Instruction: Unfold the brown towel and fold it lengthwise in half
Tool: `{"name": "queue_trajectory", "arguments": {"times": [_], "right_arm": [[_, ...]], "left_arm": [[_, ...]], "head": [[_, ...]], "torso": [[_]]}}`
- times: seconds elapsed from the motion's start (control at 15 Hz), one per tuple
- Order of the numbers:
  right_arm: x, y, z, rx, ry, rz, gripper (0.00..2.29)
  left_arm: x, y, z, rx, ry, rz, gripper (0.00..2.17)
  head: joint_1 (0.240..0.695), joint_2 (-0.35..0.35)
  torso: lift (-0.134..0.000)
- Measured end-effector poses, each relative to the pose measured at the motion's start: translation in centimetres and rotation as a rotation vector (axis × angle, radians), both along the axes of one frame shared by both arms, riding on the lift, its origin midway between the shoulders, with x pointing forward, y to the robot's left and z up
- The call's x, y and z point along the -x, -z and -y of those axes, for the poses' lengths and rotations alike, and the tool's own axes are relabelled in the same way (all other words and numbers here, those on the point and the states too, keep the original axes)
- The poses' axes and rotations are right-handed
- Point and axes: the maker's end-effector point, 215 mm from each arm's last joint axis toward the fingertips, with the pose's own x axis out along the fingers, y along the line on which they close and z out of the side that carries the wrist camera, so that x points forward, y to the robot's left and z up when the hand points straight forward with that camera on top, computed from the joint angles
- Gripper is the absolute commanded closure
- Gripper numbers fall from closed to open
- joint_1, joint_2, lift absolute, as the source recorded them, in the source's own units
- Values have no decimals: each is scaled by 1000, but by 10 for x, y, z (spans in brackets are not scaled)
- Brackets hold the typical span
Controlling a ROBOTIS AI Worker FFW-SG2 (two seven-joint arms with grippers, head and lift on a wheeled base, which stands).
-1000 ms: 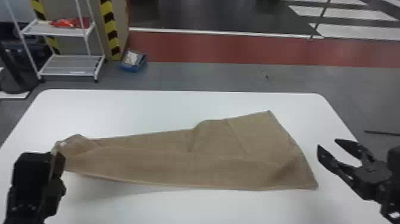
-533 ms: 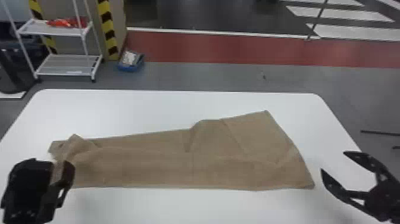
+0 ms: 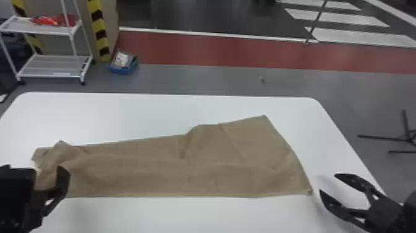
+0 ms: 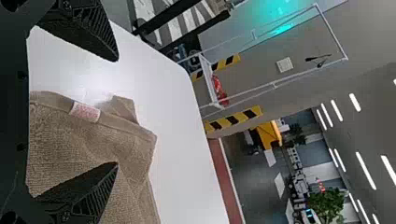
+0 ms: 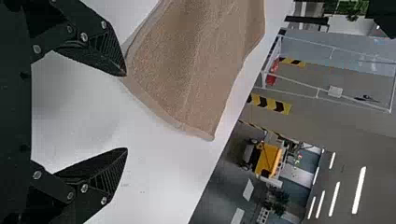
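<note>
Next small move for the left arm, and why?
Probably ease the left gripper onto the brown towel's left end and pinch an edge: its fingers are open there, that end lies rumpled, and the right gripper also waits open, beside the flatter right end.

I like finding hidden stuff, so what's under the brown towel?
The brown towel lies on the white table. The part it covers is hidden, so I can't tell whether anything else is underneath.

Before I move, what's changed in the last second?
The left gripper has opened, apparently letting go of the towel, whose left end has dropped. The right gripper came toward the robot, beside the towel's near right corner. The towel's right part lies as before.
</note>
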Motion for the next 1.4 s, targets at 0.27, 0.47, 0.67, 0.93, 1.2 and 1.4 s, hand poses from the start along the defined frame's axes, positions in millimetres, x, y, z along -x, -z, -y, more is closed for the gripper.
{"name": "queue_trajectory", "arguments": {"times": [0.27,0.47,0.67,0.93,1.2,1.4], "right_arm": [[1,4,-16,-37,-30,-14,407],[2,13,-22,-46,-34,-44,508],[2,19,-27,-53,-40,-65,650],[2,19,-30,-70,-46,-84,1001],[4,23,-29,-87,-38,-114,1207],[4,16,-29,-106,-42,-117,1214]], "left_arm": [[-1,-5,-1,-2,-14,32,90],[0,-2,-8,-6,-24,32,90],[1,1,-18,-6,-44,26,90],[5,5,-35,-5,-77,20,90],[7,11,-40,-9,-79,22,90],[9,7,-52,-15,-109,48,90]], "head": [[695,-143],[695,-127],[695,-108],[695,-79],[695,-71],[695,-60]], "torso": [[-119],[-119],[-119],[-119],[-119],[-119]]}}
